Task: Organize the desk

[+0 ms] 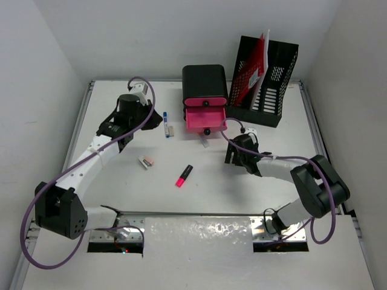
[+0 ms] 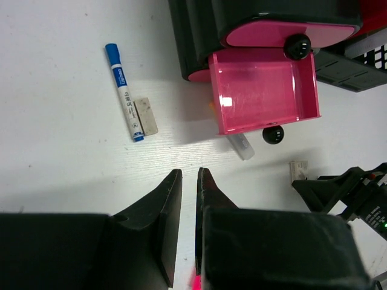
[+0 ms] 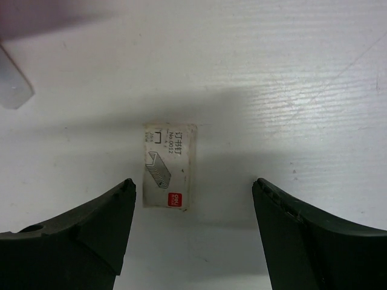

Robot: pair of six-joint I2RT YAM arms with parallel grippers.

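The white desk (image 1: 121,181) holds scattered stationery. A white staples box (image 3: 169,166) lies on it just ahead of my open right gripper (image 3: 193,187), nearer the left finger and untouched; it also shows in the left wrist view (image 2: 300,169). My right gripper (image 1: 233,154) is low, in front of the open pink drawer (image 1: 205,119). My left gripper (image 2: 187,172) hangs high over the left of the desk (image 1: 124,138), jaws almost together and empty. A blue marker (image 1: 166,124) and an eraser (image 2: 145,116) lie side by side. A pink highlighter (image 1: 184,175) lies mid-desk.
A black drawer unit (image 1: 205,81) with pink drawers stands at the back, its lower drawer (image 2: 263,90) pulled out and empty. A black mesh file holder (image 1: 272,84) with a red folder stands to its right. A clear tube (image 2: 242,146) lies under the drawer front. A small box (image 1: 146,161) lies on the left.
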